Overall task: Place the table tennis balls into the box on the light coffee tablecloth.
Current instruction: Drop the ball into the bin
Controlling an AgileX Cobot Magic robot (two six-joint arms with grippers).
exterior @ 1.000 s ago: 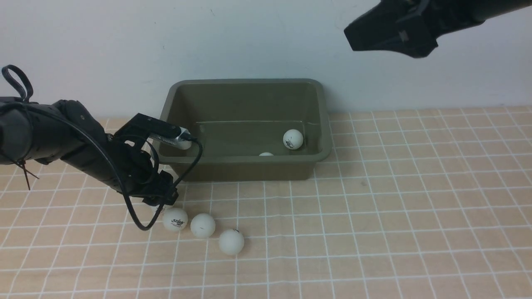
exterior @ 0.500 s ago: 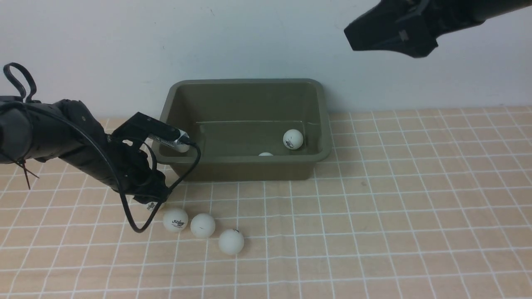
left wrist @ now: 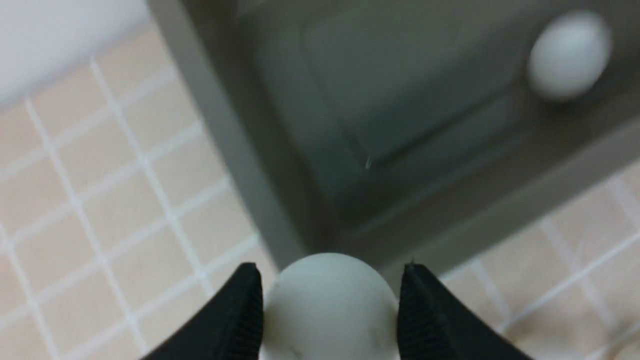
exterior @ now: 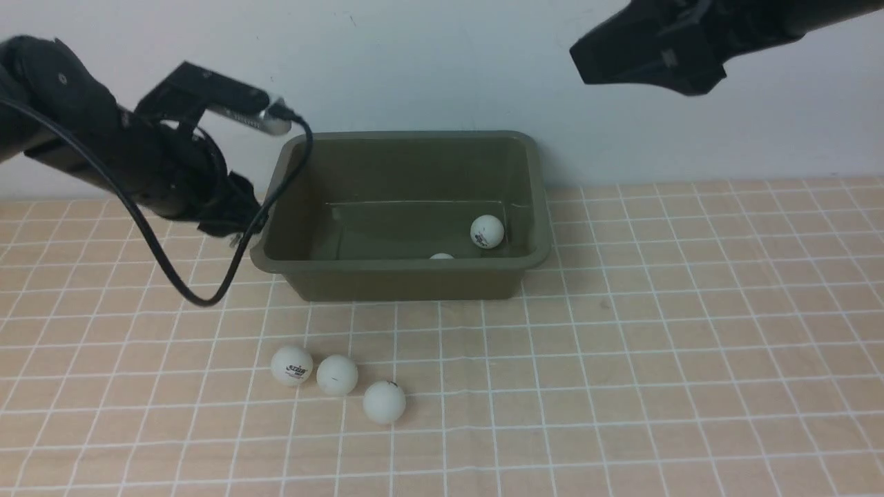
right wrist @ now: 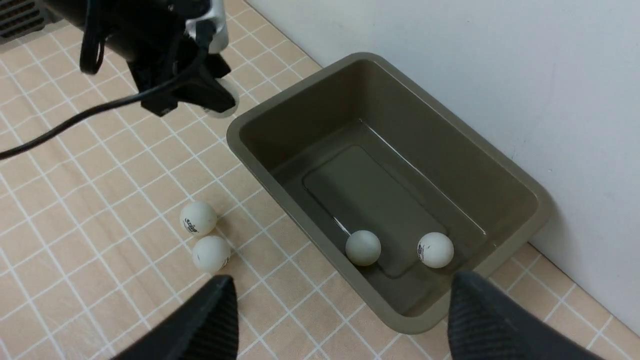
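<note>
Olive-green plastic forms the box (exterior: 407, 279), which stands on the light coffee tablecloth (exterior: 656, 345) at the back of the worktop, close to the pale wall (exterior: 449, 69). Two table tennis balls lie on its floor toward the right end. One with a dark logo (exterior: 487, 231) is in plain sight. The other (exterior: 442, 256) is mostly hidden behind the near wall in the front view; the right wrist view shows the pair near each other but apart.

The left jaws are closed on a third table tennis ball (left wrist: 327, 310), with a ribbed black finger (left wrist: 235, 320) pressed to each side of it. That ball hangs above the cloth just outside the box's near left corner, not yet over the opening. A black cable (exterior: 173, 276) loops down from the left arm (exterior: 103, 152).

Three more balls rest on the cloth in front of the box, toward its left end, in a slanting row. The logo-printed one (exterior: 291, 365) sits so close to the middle one (exterior: 337, 375) that I cannot tell whether they touch. The last (exterior: 384, 402) lies just beside them, farther right and nearer the robot.

The right jaws stand wide open and empty on the right arm (exterior: 690, 41), raised high at the right, well clear of the box.
</note>
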